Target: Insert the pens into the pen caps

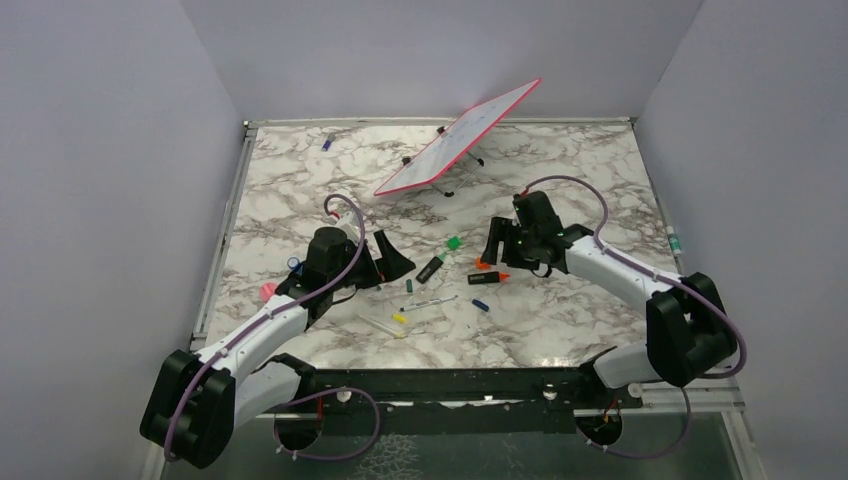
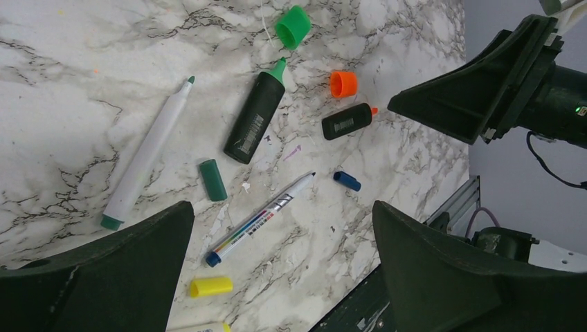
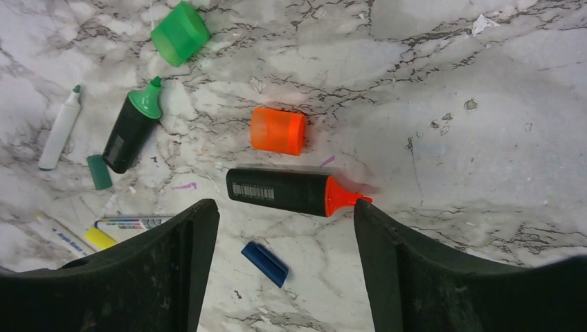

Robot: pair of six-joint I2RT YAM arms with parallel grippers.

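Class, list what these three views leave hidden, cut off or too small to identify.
Left wrist: yellow-ended pen, cut off by the bottom edge.
Right wrist: printed white pen, one end behind a finger.
Top: pink object beside the left arm, too small to identify.

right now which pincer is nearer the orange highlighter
Right. The right pincer hangs just over the orange highlighter; the left pincer sits farther off, past the green highlighter.

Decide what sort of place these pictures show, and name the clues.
Probably a robotics lab test cell: two robot arms bolted to a marble-patterned table, plain walls boxing it in, and uncapped pens with loose caps laid out as practice pieces.
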